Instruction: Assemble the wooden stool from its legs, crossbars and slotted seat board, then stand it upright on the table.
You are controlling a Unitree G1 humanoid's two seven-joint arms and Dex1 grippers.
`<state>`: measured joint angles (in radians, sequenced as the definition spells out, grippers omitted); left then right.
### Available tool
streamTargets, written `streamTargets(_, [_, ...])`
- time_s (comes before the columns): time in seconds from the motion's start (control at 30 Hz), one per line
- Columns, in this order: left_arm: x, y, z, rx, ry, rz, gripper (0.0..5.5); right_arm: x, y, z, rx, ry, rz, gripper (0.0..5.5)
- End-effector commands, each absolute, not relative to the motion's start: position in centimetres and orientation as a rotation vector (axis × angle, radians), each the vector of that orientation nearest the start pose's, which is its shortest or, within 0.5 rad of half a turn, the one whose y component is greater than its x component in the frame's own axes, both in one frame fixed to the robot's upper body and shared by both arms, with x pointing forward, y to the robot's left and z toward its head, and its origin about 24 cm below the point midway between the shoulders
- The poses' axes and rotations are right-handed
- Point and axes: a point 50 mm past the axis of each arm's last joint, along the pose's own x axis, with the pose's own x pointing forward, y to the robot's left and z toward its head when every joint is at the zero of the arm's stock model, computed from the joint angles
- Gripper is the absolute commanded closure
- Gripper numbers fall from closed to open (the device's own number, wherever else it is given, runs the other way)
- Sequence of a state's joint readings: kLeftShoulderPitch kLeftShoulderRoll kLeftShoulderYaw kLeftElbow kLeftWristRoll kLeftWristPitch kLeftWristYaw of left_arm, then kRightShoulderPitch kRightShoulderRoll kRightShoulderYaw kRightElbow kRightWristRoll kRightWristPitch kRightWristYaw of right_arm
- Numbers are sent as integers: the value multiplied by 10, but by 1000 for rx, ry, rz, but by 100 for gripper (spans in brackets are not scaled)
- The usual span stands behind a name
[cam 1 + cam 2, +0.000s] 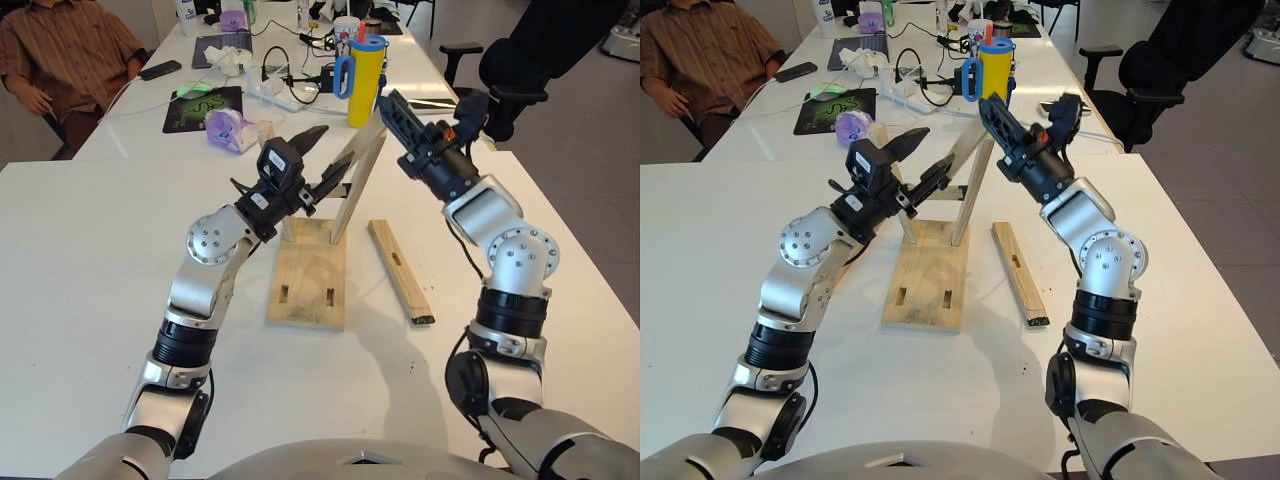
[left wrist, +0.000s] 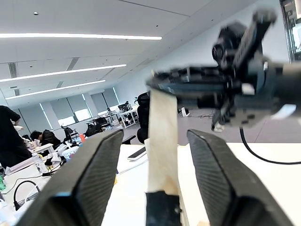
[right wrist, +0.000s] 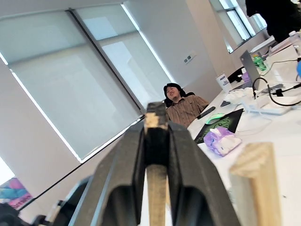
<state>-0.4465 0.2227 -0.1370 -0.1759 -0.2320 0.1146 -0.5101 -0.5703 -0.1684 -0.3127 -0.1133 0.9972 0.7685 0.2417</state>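
Partly assembled: upright leg [image 1: 358, 185] slotted into seat board [image 1: 305, 290], right gripper [image 1: 390, 108] clamped on a thin stick, left gripper [image 1: 322, 158] half open astride; loose leg [image 1: 400, 268] beside board unfitted

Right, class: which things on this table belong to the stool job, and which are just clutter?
Job: seat board; upright leg; thin stick, clamped by right gripper; loose slotted piece; left gripper, open.

Clutter: yellow bottle; mouse pad; purple packet; phone.

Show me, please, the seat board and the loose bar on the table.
seat board [image 1: 308, 270]: left eye view, bare middle of its top face.
loose bar [image 1: 403, 278]: left eye view, middle of its length.
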Motion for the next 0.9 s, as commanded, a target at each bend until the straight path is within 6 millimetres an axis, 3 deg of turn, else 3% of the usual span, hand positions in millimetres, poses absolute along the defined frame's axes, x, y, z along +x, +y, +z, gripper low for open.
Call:
streamTargets(0.03, [286,105,176,86,-401,-760,218,288,-180,170,609,-1,587,506])
streamTargets(0.2, [285,121,170,65,-375,-683,215,268,-209,136,426,62,346,506])
streamTargets(0.37, [287,121,166,60,-360,-668,215,265,-202,109,411,66,262,506])
streamTargets(0.9, [291,119,167,61,-347,-692,215,277,-194,86,422,20,152,506])
